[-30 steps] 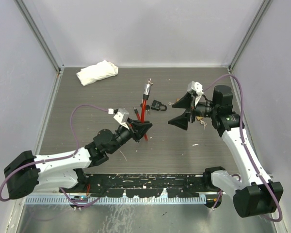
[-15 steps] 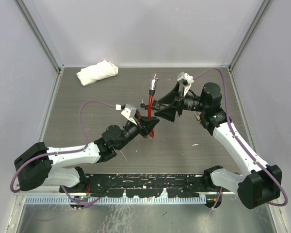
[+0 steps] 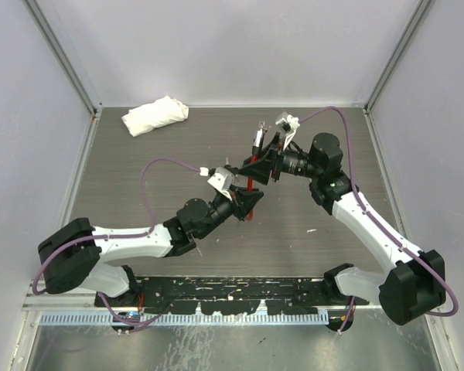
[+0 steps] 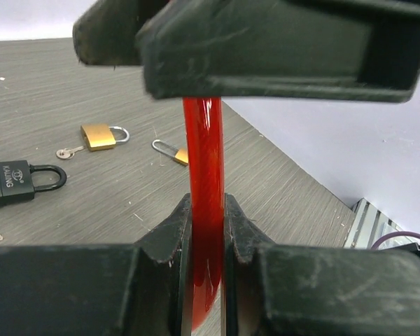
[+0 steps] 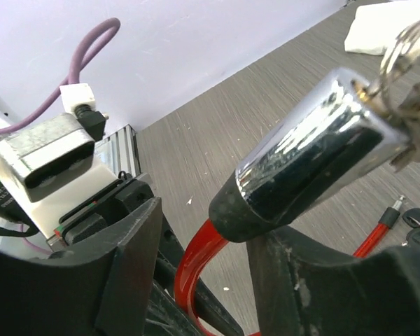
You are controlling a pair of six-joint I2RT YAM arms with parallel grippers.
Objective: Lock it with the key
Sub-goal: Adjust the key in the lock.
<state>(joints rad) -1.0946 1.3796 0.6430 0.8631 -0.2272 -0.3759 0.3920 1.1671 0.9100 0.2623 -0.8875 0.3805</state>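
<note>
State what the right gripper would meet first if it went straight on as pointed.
Likely the chrome lock barrel, inside the right gripper; the left gripper lies beyond. Depth unclear.

1. You are in a robot lab cell: beyond the left gripper [image 3: 246, 202] and right gripper [image 3: 261, 162], pale panels [image 3: 216, 46] on metal posts [image 3: 62, 54] box in the tabletop [image 3: 139, 154].
2. Behind them sit a slotted mounting rail [image 3: 77, 318] and purple cables [image 5: 91, 36].

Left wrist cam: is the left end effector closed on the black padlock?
No, the left end effector pinches the red cable, while the black padlock lies apart on the table.
</note>
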